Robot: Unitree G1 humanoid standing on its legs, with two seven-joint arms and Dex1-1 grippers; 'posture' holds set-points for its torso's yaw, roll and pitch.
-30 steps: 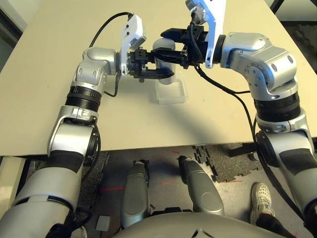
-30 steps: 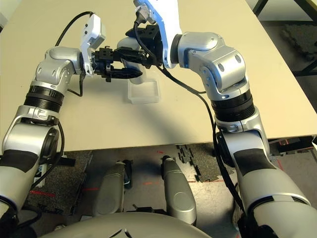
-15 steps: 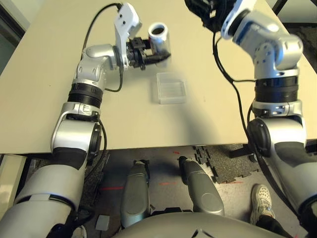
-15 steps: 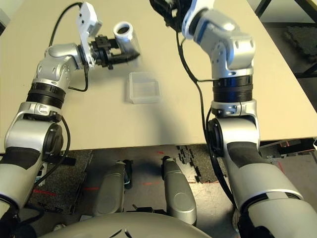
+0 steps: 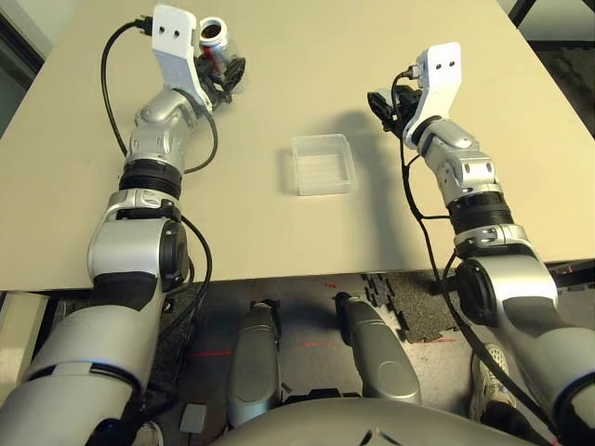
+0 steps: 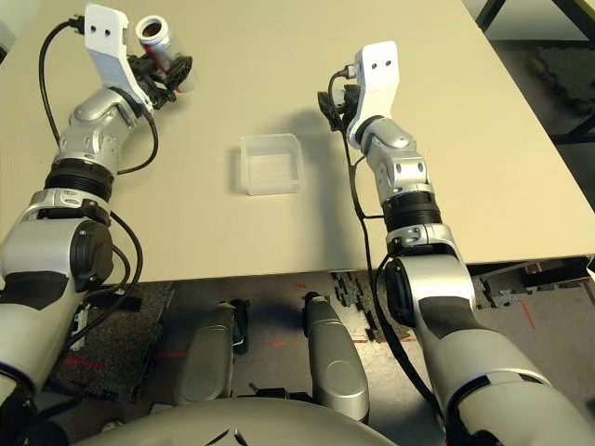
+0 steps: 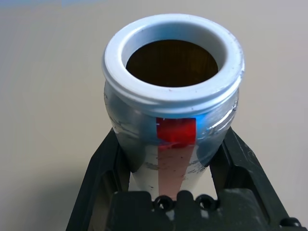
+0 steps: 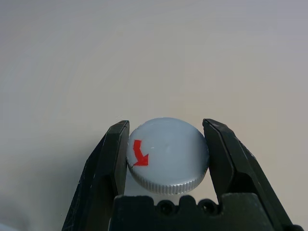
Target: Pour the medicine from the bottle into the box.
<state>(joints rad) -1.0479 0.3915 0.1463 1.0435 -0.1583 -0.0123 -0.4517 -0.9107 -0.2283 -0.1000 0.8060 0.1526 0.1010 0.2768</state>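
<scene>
My left claw (image 7: 172, 159) grips the open silvery bottle (image 7: 173, 139), its long axis leaning; my right claw (image 8: 166, 154) pinches the cap (image 8: 167, 151). The clear box (image 5: 323, 165) sits between them on the surface (image 5: 251, 223), nearer my body than the bottle; tipping needs the mouth brought over it.

The bottle (image 7: 173, 139) is silvery with a white rim (image 7: 115, 62), a brown interior (image 7: 172, 65) and a red stripe (image 7: 176, 134) fading to pink. The cap (image 8: 168, 151) is pale grey with a red arrow (image 8: 140, 154). The box (image 5: 323, 165) is clear and colourless; the tabletop (image 5: 251, 223) is plain beige. The forearms are silver with black bands (image 5: 152, 177).
</scene>
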